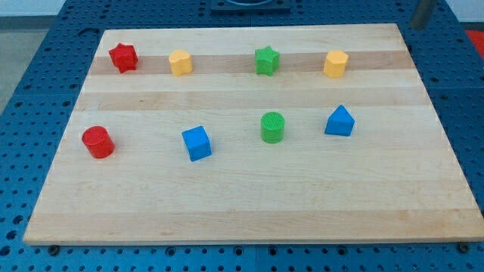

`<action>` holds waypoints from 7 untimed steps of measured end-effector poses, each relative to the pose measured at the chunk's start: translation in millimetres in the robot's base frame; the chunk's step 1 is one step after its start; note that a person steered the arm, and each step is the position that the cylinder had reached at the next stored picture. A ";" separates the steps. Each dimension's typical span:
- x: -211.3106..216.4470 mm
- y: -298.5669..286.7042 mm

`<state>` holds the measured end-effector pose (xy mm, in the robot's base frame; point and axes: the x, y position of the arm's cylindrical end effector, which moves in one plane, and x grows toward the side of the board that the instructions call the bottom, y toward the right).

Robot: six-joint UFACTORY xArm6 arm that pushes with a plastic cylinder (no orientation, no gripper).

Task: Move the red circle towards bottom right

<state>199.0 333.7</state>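
The red circle (pixel 97 142) sits near the left edge of the wooden board (pixel 249 204), in the lower row of blocks. My tip (pixel 417 28) shows as the lower end of a dark rod at the view's top right, just past the board's top right corner. It is far from the red circle and touches no block. The nearest block to it is a yellow hexagon (pixel 336 64).
A blue square (pixel 197 143), a green circle (pixel 272 127) and a blue triangle (pixel 339 121) lie in a row to the right of the red circle. A red star (pixel 122 57), a yellow block (pixel 180 63) and a green star (pixel 266 60) line the top.
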 end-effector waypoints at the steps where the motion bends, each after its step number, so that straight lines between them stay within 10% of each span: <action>1: 0.0 0.0; 4: -6.7 -25.0; 7: 163.6 -34.4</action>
<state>362.6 299.3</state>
